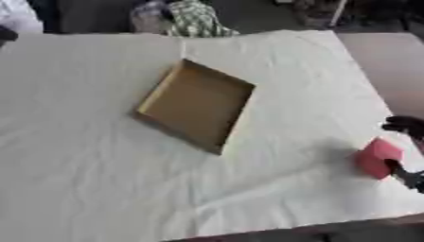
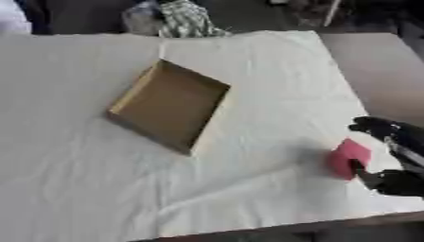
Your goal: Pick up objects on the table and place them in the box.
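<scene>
Nearest to you, at the right edge of the table, your right hand (image 2: 389,153) comes in from the side, black, and brackets a red block (image 2: 348,159). One part of the hand lies against the block's near right corner and another reaches forward beyond its far side, but the fingers are spread open, not pinching the block between them. The block appears slightly tilted, with a soft shadow on the cloth to its left. The right eye view shows the hand best; in the left eye view only its tips show at the frame edge.

Your left hand does not show in either view.

Under everything lies a white cloth (image 1: 99,156), creased and rumpled, covering almost the whole table (image 1: 389,61), whose bare brown top shows only along the right side and at the near edge.

Farther off, to the left of the block and well apart from it, sits the cardboard box (image 1: 197,104). It is shallow, open-topped and brown, turned askew so that one corner points toward you and another away. Nothing can be seen inside it but its own floor.

Beyond the table's far edge lies a bundle of green-and-white checked fabric (image 1: 195,20), against a dark, indistinct background.
</scene>
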You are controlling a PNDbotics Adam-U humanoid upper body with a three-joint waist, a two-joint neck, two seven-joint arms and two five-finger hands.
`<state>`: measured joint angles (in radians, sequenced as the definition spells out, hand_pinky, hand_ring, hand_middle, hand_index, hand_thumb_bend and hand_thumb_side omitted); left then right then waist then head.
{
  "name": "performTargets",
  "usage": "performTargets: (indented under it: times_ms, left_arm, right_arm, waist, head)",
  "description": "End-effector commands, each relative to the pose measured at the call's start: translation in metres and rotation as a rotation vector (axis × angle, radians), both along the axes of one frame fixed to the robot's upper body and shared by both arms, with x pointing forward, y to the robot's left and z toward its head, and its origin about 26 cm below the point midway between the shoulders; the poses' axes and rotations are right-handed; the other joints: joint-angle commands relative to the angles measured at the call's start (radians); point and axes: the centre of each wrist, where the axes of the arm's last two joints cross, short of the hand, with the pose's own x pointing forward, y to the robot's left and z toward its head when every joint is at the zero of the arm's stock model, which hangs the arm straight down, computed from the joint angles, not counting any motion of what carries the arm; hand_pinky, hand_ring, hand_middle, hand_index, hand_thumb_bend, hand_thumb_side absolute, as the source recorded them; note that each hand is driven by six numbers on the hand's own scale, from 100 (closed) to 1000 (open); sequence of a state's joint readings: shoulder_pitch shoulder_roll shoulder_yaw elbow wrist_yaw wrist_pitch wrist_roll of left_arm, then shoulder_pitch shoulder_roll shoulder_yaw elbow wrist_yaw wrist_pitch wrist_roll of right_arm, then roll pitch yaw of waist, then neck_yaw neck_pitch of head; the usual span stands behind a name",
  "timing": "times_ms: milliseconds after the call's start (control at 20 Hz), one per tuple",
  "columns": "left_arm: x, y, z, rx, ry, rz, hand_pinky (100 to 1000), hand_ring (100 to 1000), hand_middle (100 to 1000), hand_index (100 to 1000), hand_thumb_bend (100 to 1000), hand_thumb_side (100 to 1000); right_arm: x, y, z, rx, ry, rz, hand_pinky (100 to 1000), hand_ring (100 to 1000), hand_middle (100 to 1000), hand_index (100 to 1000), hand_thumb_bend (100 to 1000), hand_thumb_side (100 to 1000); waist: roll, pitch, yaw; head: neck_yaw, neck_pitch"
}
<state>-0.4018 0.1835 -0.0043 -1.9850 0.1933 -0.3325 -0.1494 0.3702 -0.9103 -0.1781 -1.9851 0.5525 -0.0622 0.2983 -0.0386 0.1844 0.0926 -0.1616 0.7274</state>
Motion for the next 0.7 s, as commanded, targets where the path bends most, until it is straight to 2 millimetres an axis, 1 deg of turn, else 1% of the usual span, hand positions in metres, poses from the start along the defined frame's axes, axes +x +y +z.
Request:
performTargets:
  times_ms: [50, 700]
  left_arm:
    - [-0.0023, -0.0011, 0.0060, 0.006, -0.021, -0.008, 577, 770, 738, 767, 100, 635]
    - [-0.0023, -0.0011, 0.0061, 0.009, -0.020, -0.011, 577, 772, 740, 766, 100, 634]
  right_arm:
    - [0.0008, 0.0010, 0.0074, -0.020, -0.003, 0.012, 1000, 1000, 996, 1000, 120, 661]
    - [-0.0017, 0.0009, 0.0035, -0.011, 0.040, -0.043, 1000, 1000, 992, 1000, 130, 694]
  waist:
    - [-0.002, -0.009, -0.002]
    - [0.001, -0.003, -0.004]
  head:
    - [-0.001, -0.001]
    - [-0.003, -0.010]
